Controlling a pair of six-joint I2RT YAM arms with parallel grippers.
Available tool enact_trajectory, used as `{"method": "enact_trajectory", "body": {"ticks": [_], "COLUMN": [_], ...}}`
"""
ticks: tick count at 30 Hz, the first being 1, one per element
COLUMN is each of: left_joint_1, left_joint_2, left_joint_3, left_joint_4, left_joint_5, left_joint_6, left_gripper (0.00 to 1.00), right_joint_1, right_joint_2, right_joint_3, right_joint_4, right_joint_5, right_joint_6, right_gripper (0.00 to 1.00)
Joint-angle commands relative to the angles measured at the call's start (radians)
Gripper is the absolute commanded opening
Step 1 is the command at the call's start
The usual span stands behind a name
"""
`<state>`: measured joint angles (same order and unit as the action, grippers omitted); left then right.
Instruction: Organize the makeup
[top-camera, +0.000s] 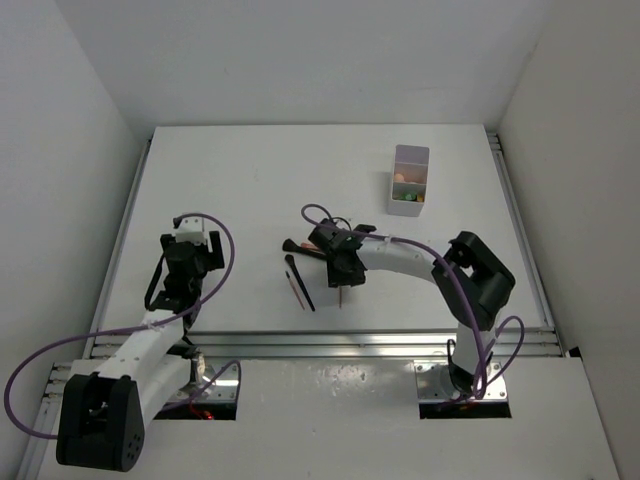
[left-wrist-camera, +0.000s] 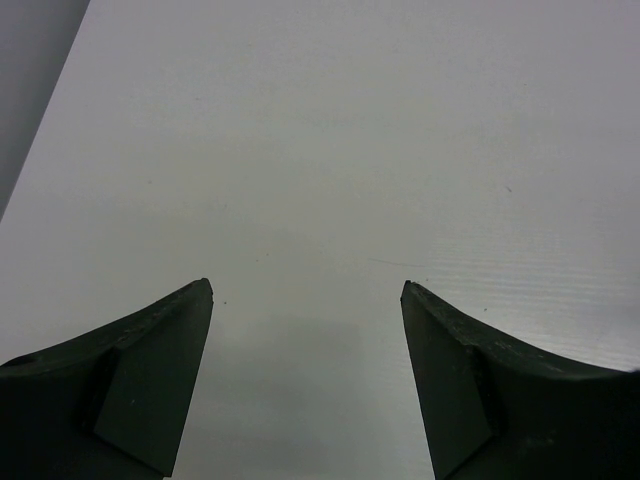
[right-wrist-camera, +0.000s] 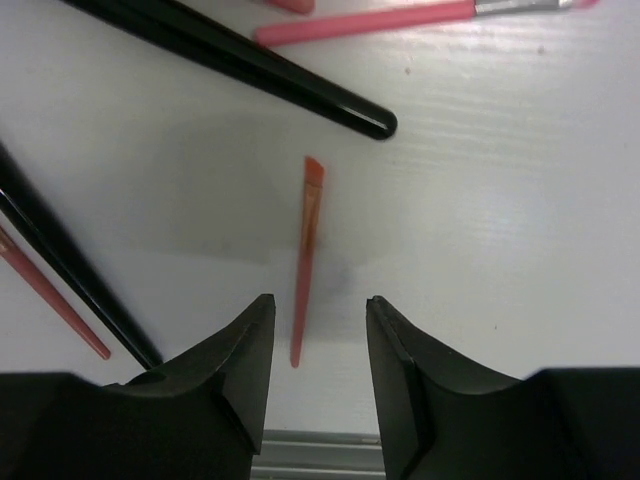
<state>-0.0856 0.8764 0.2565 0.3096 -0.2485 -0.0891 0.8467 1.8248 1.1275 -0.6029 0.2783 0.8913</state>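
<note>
Right claw hangs open astride the pencil, lower centre; closing off-centre could roll it away. Left claw open.

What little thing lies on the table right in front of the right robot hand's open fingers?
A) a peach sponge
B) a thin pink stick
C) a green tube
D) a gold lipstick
B: in the right wrist view a thin pink stick lies on the table, lined up with the gap of the open right gripper.
</note>
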Motion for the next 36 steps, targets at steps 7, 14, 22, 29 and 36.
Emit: {"method": "enact_trajectory", "body": {"ticks": [7,14,22,29,36], "left_joint_1": [-0.009,-0.009,-0.009,0.009,0.056], "left_joint_2": [-0.024,-0.024,-0.024,-0.002,0.032], "left_joint_3": [-0.002,-0.002,-0.002,0.007,0.078], "left_joint_4": [0.051,0.051,0.051,0.022,-0.056], "left_joint_5": [-0.006,-0.006,-0.015,-0.005,0.066], "left_joint_6": [0.005,0.005,0.005,0.005,0.005], "left_gripper": [0.82,0.82,0.82,0.82,0.82], "right_joint_1": [-0.035,-0.061,-0.078,-0.075,-0.245], "right_joint_2": [0.100,0.142,0.100,-0.054,-0.206], "right_joint_3": [0.098,0.049,0.035,0.074,0.107], "right_joint_4": [0.034,0.038,0.014,0.113,0.334], "right_joint_5": [-0.062,-0.106,-0.131,-0.244,-0.269], "right_joint_6": [-0.112,-0.083,-0.156,-0.365,-0.466], "right_gripper": [0.45,0.17,0.00,0.00,0.00]}}
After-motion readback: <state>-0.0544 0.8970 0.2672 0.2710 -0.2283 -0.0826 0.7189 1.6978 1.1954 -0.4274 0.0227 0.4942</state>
